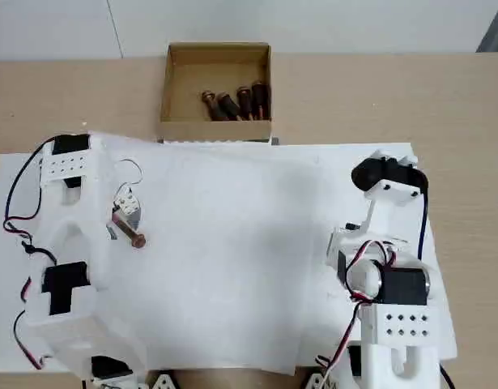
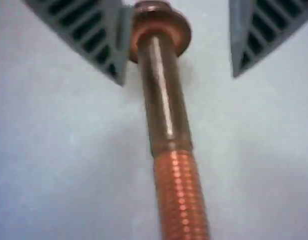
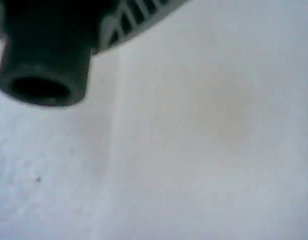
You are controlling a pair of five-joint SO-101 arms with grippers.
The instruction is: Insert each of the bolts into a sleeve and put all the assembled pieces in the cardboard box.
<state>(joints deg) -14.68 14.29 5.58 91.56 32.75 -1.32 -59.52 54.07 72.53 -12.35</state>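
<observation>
Bright, even light; glare streaks the bolt (image 2: 166, 125).

High view down over whole table (image 1: 467, 105), wrist views close above white sheet (image 3: 219, 150)

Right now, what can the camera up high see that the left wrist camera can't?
High view: the cardboard box with four finished pieces inside, plus the right arm. Left wrist view: the thread of the bolt up close, and a gap between its head and one of the fingers. Both: the bolt, the open left gripper and the white sheet.
</observation>
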